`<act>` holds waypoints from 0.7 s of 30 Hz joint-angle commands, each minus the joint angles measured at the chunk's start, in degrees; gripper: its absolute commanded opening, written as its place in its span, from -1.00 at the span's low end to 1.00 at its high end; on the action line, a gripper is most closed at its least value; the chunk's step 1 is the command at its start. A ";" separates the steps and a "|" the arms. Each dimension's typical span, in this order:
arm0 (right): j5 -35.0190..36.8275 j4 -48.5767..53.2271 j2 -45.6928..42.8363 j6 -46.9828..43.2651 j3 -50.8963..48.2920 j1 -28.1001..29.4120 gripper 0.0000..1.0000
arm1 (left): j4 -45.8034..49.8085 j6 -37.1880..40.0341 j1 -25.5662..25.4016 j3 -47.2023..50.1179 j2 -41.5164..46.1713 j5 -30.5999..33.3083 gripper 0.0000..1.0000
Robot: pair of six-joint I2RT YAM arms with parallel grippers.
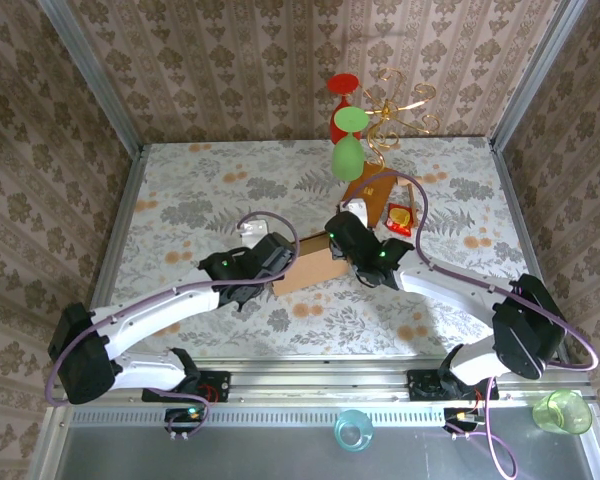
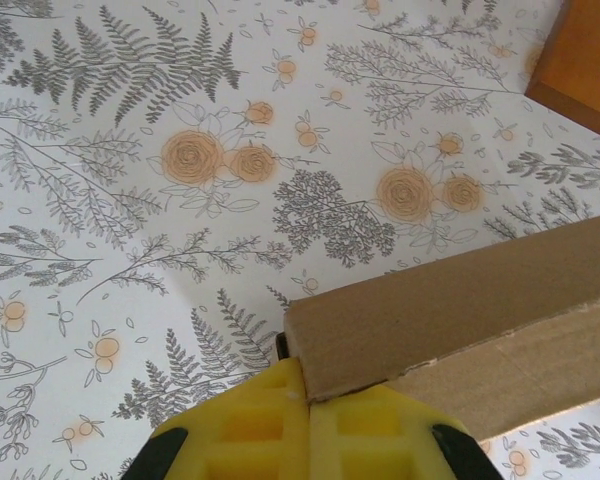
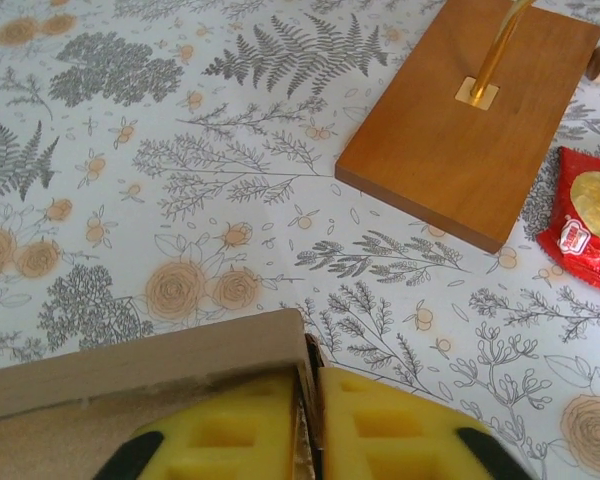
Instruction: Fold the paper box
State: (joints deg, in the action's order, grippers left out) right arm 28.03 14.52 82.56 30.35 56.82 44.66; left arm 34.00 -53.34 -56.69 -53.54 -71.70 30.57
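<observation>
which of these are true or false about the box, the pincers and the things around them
1. The left pincer is shut on an edge of the paper box. True.
2. The red packet lies on top of the wooden base. False: it lies on the tablecloth beside the base.
3. The right pincer is at a corner of the paper box. True.
4. The green cup stands on the floral tablecloth. False: it stands on the grey ledge in front of the table.
</observation>
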 commanded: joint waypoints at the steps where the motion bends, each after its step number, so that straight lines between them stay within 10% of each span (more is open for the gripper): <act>1: -2.95 3.18 -2.32 1.59 -0.56 0.58 -0.58 | 4.80 -3.06 -1.43 2.39 -2.44 -0.67 -1.00; 21: -12.31 2.18 -19.95 25.02 -7.13 -4.32 0.20 | 7.13 -5.42 -4.30 1.00 -3.62 4.93 -1.00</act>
State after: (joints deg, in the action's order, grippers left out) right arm 19.53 18.15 65.19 45.01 51.62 42.54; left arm 35.64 -57.47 -60.29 -53.49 -73.45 37.71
